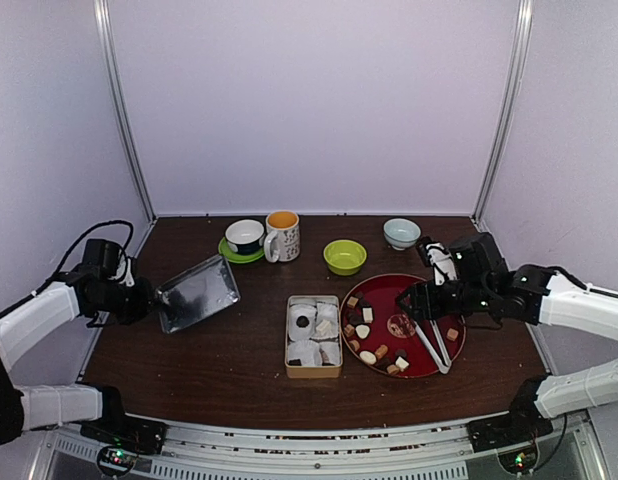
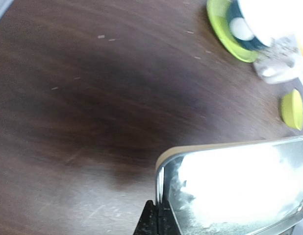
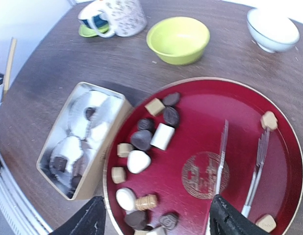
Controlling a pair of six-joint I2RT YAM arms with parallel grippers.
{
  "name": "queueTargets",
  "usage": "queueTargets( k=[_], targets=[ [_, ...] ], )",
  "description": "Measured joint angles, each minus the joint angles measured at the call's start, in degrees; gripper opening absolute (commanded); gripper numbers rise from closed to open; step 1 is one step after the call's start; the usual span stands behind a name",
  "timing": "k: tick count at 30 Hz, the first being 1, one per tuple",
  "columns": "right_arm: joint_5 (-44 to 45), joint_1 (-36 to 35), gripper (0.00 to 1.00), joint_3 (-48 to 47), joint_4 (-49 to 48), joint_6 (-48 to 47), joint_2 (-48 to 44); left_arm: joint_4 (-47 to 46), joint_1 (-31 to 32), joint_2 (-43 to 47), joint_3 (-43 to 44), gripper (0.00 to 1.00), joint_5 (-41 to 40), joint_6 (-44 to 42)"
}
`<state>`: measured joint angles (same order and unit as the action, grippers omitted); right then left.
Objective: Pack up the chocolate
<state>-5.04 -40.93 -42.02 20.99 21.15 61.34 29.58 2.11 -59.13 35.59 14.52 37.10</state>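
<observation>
While clamping the lid (image 2: 230, 186), left hand (image 2: 158, 218) closed

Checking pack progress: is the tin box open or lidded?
Open. The tin box shows paper liners and chocolate inside; the silver lid sits apart, tilted, its edge pinched in the left tool.

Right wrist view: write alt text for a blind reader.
A round red tray holds scattered brown, dark and white chocolates beside silver metal tongs. The open black tool hovers above it; a gold tin of white paper liners sits beside the tray.
</observation>
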Motion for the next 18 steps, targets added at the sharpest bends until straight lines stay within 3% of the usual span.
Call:
queueTargets(
  k=[7,18],
  targets=[
    [-4.28,-2.84,0.74,-6.43,-0.33,-3.69,0.07,-6.51,1.51,1.88,0.31,0.00,10.56,-2.38],
    [-12.48,-3.48,0.74,-10.69,-1.57,-2.84,0.70,-19.47,6.82,4.59,0.28,0.00,13.55,-3.10]
  ],
)
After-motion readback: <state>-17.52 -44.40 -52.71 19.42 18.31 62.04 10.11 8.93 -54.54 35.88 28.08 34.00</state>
